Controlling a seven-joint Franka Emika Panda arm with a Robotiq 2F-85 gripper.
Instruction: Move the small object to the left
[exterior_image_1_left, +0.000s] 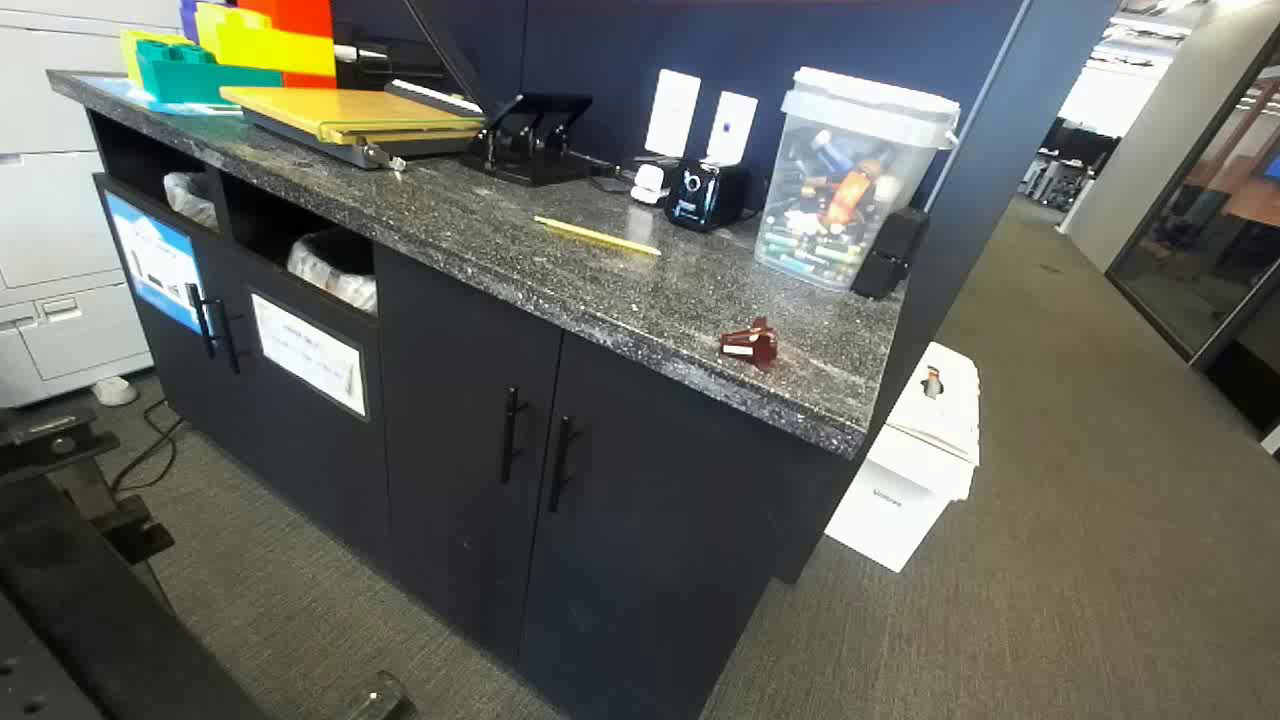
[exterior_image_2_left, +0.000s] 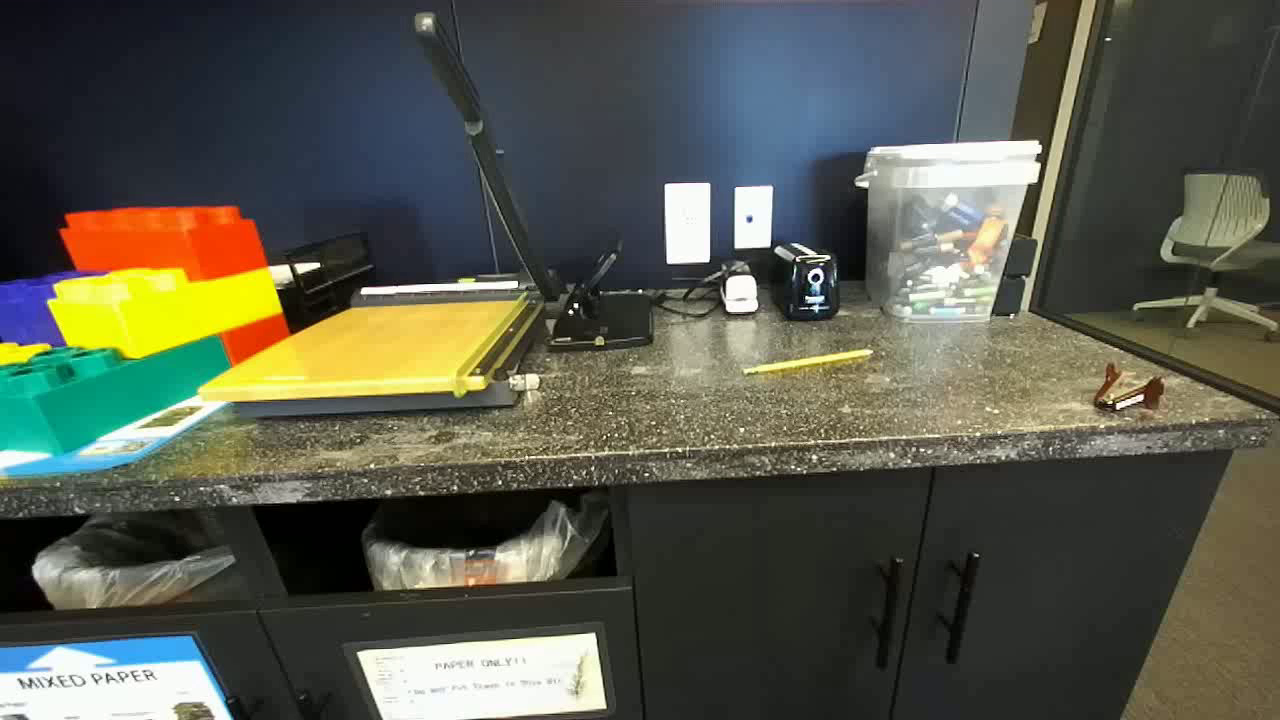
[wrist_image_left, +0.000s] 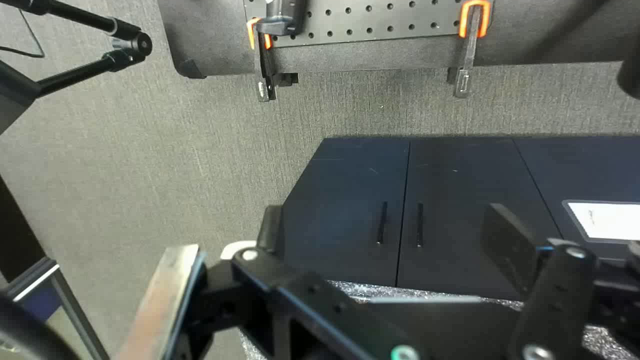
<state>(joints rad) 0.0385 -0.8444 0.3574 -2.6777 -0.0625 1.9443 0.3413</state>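
Observation:
The small object (exterior_image_1_left: 752, 343) is a dark reddish-brown lump, shaped like a staple remover. It lies on the speckled counter (exterior_image_1_left: 640, 310) close to its right end and front edge. It also shows near the right end of the counter in an exterior view (exterior_image_2_left: 1128, 388). In the wrist view my gripper (wrist_image_left: 389, 236) has its two fingers wide apart with nothing between them. Behind the gap are dark cabinet doors with handles. The small object does not show in the wrist view. The gripper is out of view in both exterior views.
A yellow stick (exterior_image_2_left: 808, 362) lies mid-counter. Behind are a clear bucket of batteries (exterior_image_2_left: 945, 240), a black sharpener (exterior_image_2_left: 806, 282) and a black hole punch (exterior_image_2_left: 600, 318). A yellow paper cutter (exterior_image_2_left: 370, 345) and big toy bricks (exterior_image_2_left: 150, 310) stand left. The counter's right end drops to the floor.

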